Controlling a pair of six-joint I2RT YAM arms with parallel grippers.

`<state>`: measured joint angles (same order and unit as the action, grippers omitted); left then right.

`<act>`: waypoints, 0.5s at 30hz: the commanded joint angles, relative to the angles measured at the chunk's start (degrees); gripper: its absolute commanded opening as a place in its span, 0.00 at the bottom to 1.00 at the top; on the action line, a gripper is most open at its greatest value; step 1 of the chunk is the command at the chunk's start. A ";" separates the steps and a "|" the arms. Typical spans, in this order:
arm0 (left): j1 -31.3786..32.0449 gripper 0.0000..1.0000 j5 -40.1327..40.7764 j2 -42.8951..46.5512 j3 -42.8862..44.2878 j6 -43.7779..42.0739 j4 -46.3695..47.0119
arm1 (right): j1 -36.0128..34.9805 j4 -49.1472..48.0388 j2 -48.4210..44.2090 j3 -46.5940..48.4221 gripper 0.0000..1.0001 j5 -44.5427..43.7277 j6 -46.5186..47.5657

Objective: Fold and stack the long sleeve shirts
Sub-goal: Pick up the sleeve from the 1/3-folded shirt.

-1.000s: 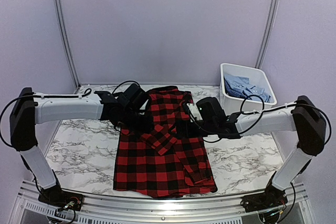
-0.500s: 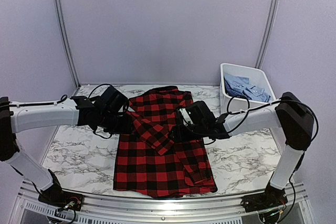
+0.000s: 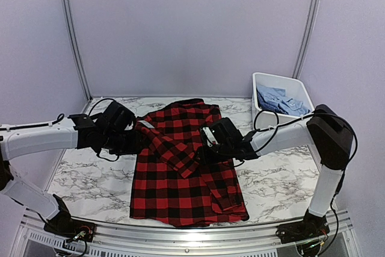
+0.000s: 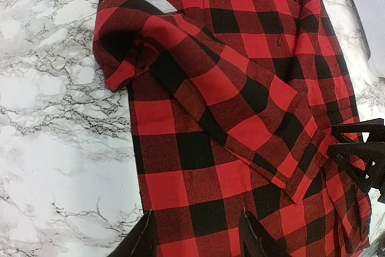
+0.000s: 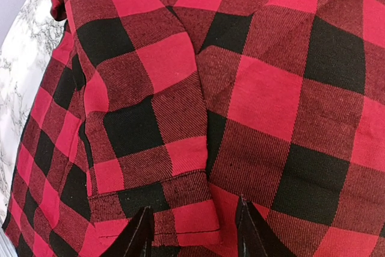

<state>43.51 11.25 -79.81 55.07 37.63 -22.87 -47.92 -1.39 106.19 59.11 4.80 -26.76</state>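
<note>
The red-and-black shirt (image 3: 180, 191) lies flat on the table (image 3: 90, 173) in the middle of the picture, one sleeve folded across it, with the left gripper (image 4: 195, 236) and right gripper (image 5: 192, 230) about half open over it, holding nothing.

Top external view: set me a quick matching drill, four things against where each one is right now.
Things:
1. red-and-black shirt
2. light blue shirts
3. left gripper
4. right gripper

Places:
A. over the plaid shirt, just right of its folded sleeve
B. inside the white tub
C. at the plaid shirt's left edge
D. spread on the marble table

Pairs: 1-D, 2-B, 3-C, 4-A
</note>
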 commanded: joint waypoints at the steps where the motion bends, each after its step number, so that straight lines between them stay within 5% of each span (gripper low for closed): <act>1: -0.29 0.48 0.05 3.89 -3.63 2.64 -1.13 | -0.26 0.86 1.09 2.15 0.41 -0.14 -0.36; 15: 4.22 0.48 -4.00 6.86 -14.08 12.26 -2.15 | -1.34 0.84 1.57 2.51 0.26 0.10 -1.74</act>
<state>45.84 8.34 -74.15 43.90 45.06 -23.07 -48.66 -0.78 107.63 59.33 4.82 -27.51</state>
